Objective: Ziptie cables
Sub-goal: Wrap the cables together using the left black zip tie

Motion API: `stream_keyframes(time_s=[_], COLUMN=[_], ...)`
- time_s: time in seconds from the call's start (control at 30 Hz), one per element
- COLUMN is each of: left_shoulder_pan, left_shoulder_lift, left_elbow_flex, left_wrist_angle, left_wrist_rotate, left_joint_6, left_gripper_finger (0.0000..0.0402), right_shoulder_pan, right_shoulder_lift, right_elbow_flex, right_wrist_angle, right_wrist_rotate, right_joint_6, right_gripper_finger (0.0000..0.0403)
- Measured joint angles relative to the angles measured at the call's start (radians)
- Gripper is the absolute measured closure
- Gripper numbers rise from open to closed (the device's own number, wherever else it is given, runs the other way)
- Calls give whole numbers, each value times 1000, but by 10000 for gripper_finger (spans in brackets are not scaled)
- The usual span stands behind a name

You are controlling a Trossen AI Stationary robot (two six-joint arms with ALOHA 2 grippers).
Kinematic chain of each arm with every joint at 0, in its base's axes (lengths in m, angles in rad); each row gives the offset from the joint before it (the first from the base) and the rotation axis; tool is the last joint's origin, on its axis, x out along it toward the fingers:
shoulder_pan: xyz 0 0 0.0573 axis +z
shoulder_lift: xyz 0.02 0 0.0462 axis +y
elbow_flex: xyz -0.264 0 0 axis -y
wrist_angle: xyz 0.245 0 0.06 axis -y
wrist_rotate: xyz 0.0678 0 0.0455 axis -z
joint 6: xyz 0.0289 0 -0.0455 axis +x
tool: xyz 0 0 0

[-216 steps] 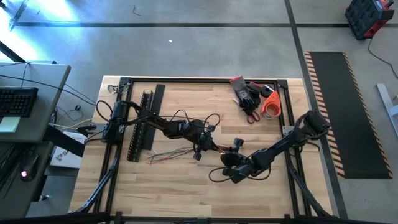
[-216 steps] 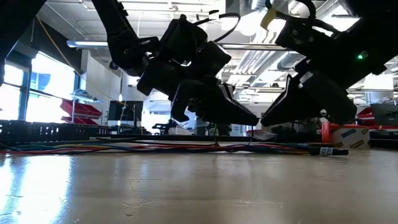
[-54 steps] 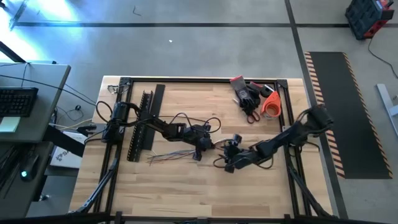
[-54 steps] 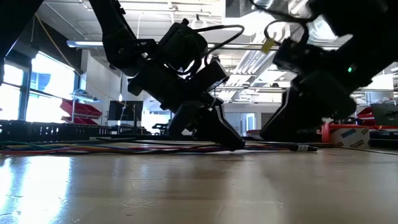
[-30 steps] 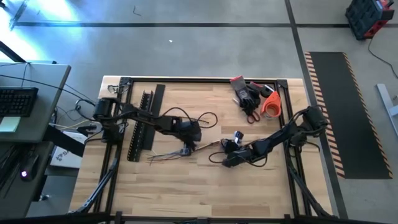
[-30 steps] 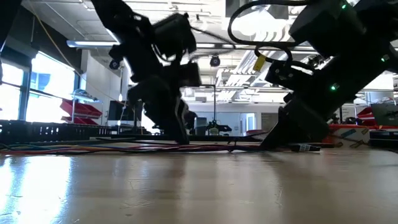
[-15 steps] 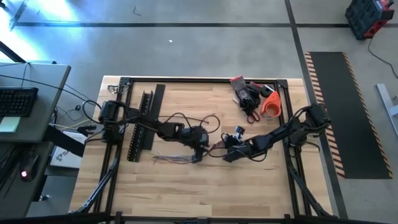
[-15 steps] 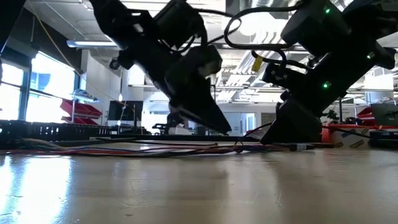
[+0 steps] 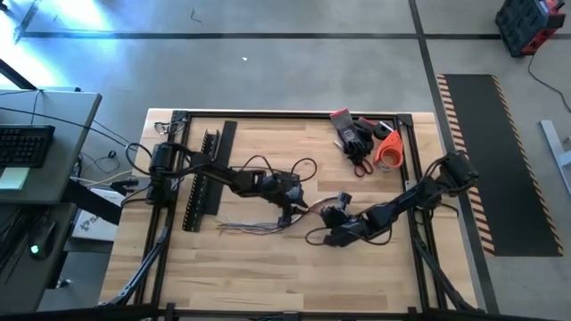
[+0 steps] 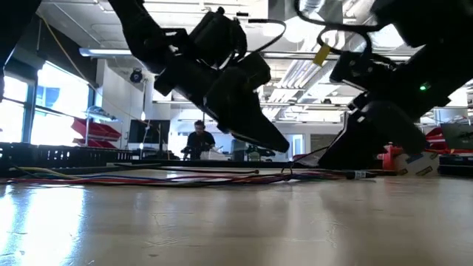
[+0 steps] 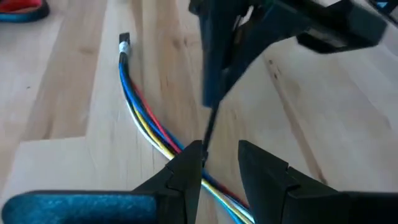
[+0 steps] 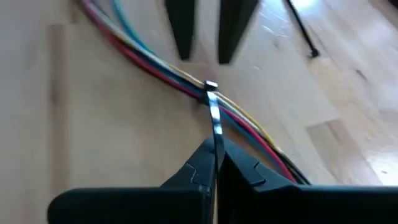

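The cables (image 9: 254, 227), a bundle of thin blue, yellow, red and whitish wires (image 11: 140, 112), lie flat along the middle of the table. A thin zip tie (image 12: 214, 118) sits around them, its head (image 12: 211, 85) on top of the bundle. My right gripper (image 12: 215, 163) is shut on the tie, just right of the bundle (image 9: 317, 217). My left gripper (image 11: 221, 163) faces it from the left (image 9: 297, 208), slanting down. It is open, its fingertips a little above the cables (image 10: 185, 176) and short of the tie's head. My right gripper pinches the zip tie's free tail (image 12: 216, 140) between its two fingers. The fingers come slanting down from the table's right, in line with the tail. The tail runs straight from the fingers to the head on the bundle, which stays on the table.
A slotted black rail (image 9: 201, 183) and a flat black strip (image 9: 225, 143) lie at the left. Gloves, scissors and an orange roll (image 9: 388, 155) sit at the back right. A loose black zip tie (image 12: 301, 28) lies near the grippers. A person (image 10: 199, 140) stands far off in the room.
My left gripper has swung away and come back toward the table's right, closer to my right gripper, and has tipped up from pointing steeply down to a shallower slant. My right gripper has closed on the zip tie. The cables have stayed on the table.
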Motion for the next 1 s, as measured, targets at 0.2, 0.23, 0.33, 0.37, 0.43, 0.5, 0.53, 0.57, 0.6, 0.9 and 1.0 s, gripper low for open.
stream_keyframes(time_s=[0.2,0.23,0.33,0.37,0.43,0.5,0.53,0.57,0.6,0.9,1.0], left_shoulder_pan=[-9,-12,-19,-22,-25,-28,-28,-28,-28,-27,-27], left_shoulder_lift=[73,81,99,99,96,96,96,96,96,96,96], left_elbow_flex=[0,0,0,-1,0,1,0,0,0,0,1], left_wrist_angle=[79,98,115,118,142,166,170,170,171,164,163], left_wrist_rotate=[-1,0,-1,-1,-1,0,0,-1,-1,-3,-4], left_joint_6=[69,81,117,131,154,158,160,166,174,199,199], left_gripper_finger=[314,314,314,314,314,314,315,317,321,390,396], right_shoulder_pan=[45,47,50,50,50,50,50,50,50,50,50], right_shoulder_lift=[0,0,0,0,0,0,0,0,0,0,-3], right_elbow_flex=[0,0,0,0,0,0,0,0,0,0,0], right_wrist_angle=[3,4,5,4,4,4,5,5,5,5,-1], right_wrist_rotate=[26,26,27,27,27,27,27,27,27,26,17], right_joint_6=[0,0,17,21,23,23,23,23,23,26,25], right_gripper_finger=[403,403,403,403,403,403,403,403,403,403,400])
